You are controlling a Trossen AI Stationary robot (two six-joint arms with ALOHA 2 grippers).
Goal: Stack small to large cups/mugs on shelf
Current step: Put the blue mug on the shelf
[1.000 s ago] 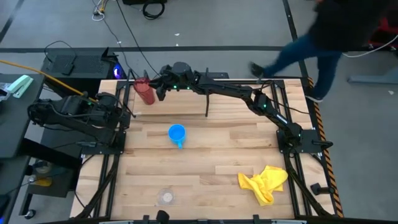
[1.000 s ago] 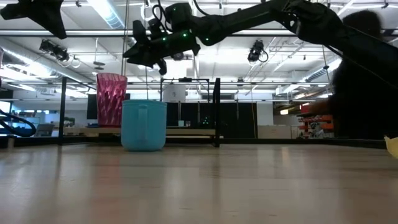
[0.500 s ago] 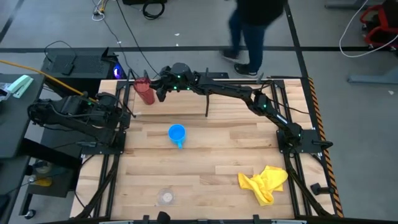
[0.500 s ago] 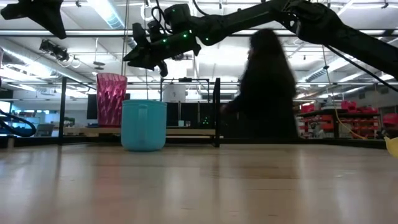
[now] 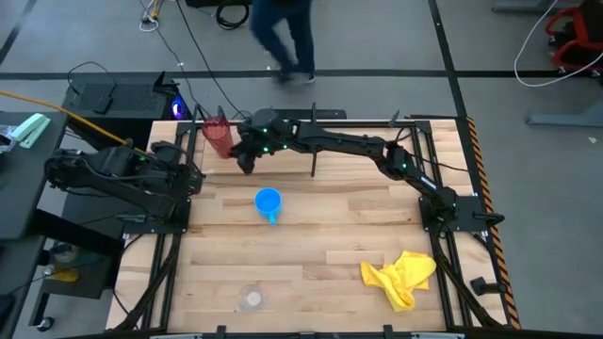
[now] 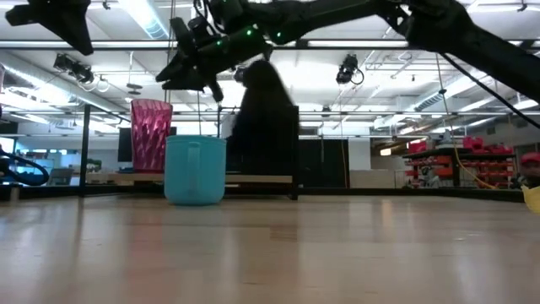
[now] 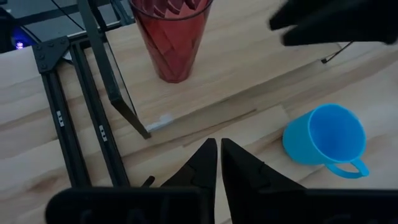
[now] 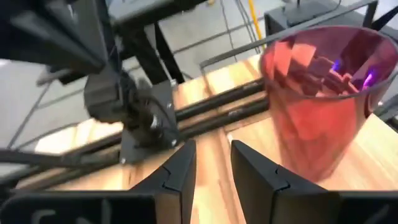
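Blue cup (image 5: 268,201) stands upright, unheld — at your right gripper's (image 5: 247,158) five o'clock, nearer it than the left gripper (image 5: 193,177). Right gripper's fingers apart, empty; left's together.

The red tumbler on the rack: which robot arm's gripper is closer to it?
The right. The right gripper hangs just beside the red tumbler, empty. The left gripper sits farther off, by the table's left edge.
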